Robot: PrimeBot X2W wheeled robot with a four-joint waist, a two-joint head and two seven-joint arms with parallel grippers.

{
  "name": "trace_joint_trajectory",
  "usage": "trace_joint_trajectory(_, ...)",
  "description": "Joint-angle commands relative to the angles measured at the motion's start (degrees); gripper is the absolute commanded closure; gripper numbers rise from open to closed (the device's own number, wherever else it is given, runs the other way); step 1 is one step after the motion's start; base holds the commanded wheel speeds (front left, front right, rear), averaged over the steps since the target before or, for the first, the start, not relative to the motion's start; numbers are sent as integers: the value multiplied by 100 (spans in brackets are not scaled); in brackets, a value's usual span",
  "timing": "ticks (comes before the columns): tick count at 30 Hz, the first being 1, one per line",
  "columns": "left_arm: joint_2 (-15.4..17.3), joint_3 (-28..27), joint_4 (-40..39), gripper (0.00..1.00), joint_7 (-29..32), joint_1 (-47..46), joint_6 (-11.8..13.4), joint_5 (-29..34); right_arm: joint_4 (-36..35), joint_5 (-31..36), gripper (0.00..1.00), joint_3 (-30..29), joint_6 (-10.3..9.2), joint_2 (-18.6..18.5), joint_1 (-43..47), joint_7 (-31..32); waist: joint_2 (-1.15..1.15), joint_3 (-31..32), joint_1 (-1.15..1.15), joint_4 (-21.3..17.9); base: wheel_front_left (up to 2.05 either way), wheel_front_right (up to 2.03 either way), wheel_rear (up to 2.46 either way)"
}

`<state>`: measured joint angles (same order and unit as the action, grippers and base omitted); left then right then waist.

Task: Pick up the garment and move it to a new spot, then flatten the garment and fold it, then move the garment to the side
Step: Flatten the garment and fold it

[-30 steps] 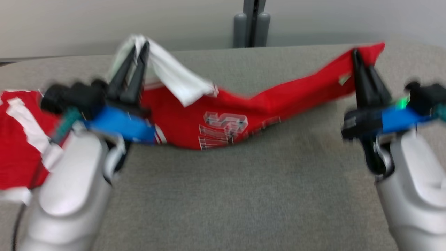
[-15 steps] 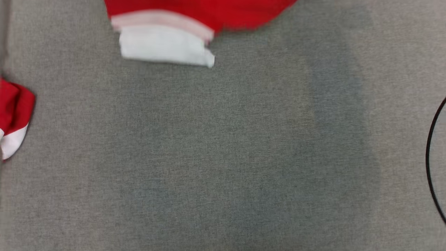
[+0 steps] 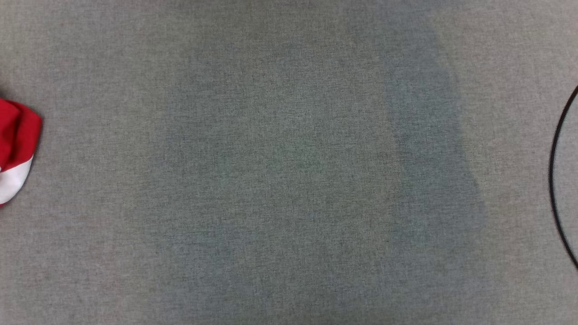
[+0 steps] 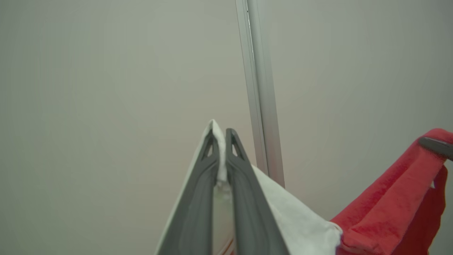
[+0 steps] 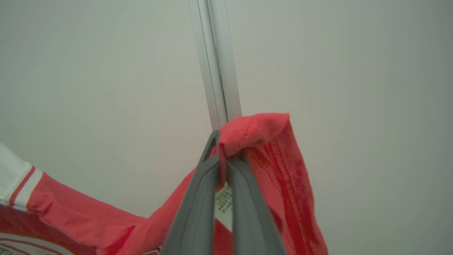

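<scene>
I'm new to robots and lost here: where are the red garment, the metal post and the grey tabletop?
red garment (image 5: 276,148): right wrist view, its pinched red corner.
metal post (image 4: 261,106): left wrist view, mid-length of its shaft.
grey tabletop (image 3: 289,162): head view, bare middle.

1. The grey worktop (image 3: 289,180) lies open across the whole middle of the head view, so a hand could pass anywhere there.
2. At the left edge, a separate red and white cloth lies on the worktop and narrows that side.
3. At the right edge, a thin black cord (image 3: 556,180) curves across the surface.
4. Beyond the left gripper (image 4: 222,131) stands a pale wall (image 4: 106,88), with an upright metal post (image 4: 263,106) just right of the fingertips.
5. Both grippers' jaws are pressed onto cloth. The garment stretches from the left gripper to the right gripper (image 5: 221,140), barring the way between them.
</scene>
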<state>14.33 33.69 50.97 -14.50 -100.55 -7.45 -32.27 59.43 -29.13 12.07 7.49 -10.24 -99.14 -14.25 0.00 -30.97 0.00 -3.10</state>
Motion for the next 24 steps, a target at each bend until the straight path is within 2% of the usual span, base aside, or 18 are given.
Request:
trace_joint_trajectory(1,13,48,21,100,-35,214,0,-34,64,-66,100,52,1,15,266,-27,0,-4,0,7,0,0,0)
trace_joint_trajectory(5,124,124,-188,100,-71,955,-1,-226,1,-239,100,358,1,116,916,-83,0,9,0,2,0,0,0)
trace_joint_trajectory(11,325,-550,-1266,100,-73,3067,41,-245,-846,-601,100,538,1,160,2599,-96,0,332,0,-44,0,0,0)
trace_joint_trajectory(13,400,-880,-1725,100,-75,3896,164,-190,-1241,-648,100,590,1,166,3292,-95,0,502,0,-86,0,0,0)
trace_joint_trajectory(19,196,-1736,-3189,100,-75,6439,453,50,-2218,-841,100,523,1,65,5186,-96,0,974,0,-86,0,0,0)
trace_joint_trajectory(24,-197,-2190,-3991,100,-75,8191,566,119,-2700,-1015,100,442,1,-10,6555,-98,0,1380,0,-12,0,0,0)
